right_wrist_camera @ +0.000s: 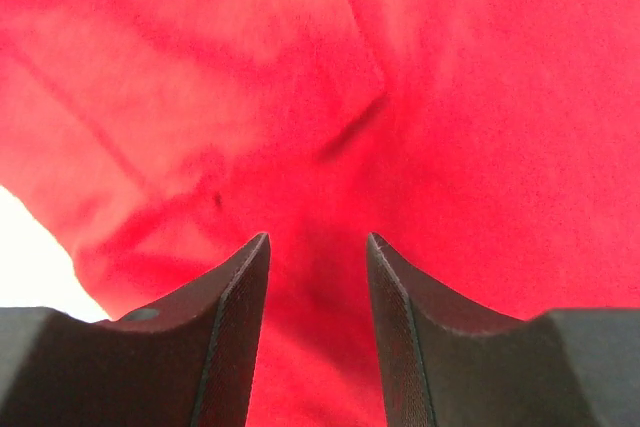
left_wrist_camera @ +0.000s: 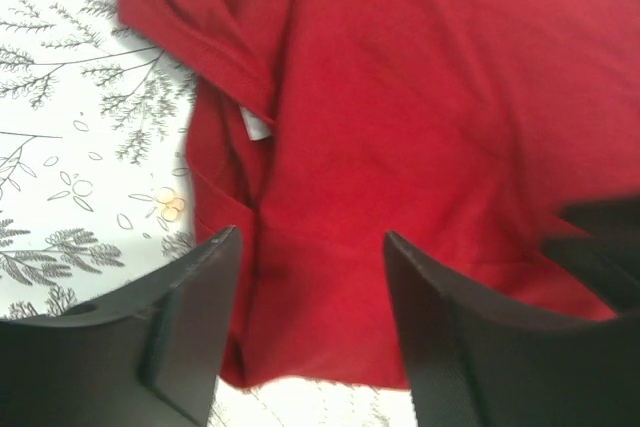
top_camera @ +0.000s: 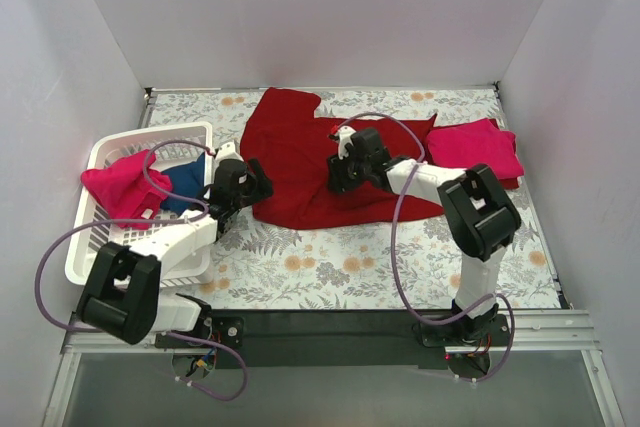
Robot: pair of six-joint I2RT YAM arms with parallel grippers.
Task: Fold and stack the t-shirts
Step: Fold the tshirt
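A large dark red t-shirt (top_camera: 300,162) lies spread on the table's middle, partly folded over itself. My left gripper (top_camera: 258,187) hovers at its left edge. In the left wrist view the jaws (left_wrist_camera: 311,237) stand apart over the dark red cloth (left_wrist_camera: 420,97) near its hem, with nothing pinched. My right gripper (top_camera: 338,177) is over the shirt's middle. In the right wrist view it (right_wrist_camera: 318,239) is open just above the red cloth (right_wrist_camera: 420,77). A folded pinkish-red t-shirt (top_camera: 475,147) lies at the right. Another pinkish-red one (top_camera: 120,187) and a navy one (top_camera: 185,185) sit in the basket.
The white slatted basket (top_camera: 90,252) stands at the table's left edge. A floral cloth (top_camera: 340,262) covers the table. White walls close in the back and both sides. Purple cables loop from both arms.
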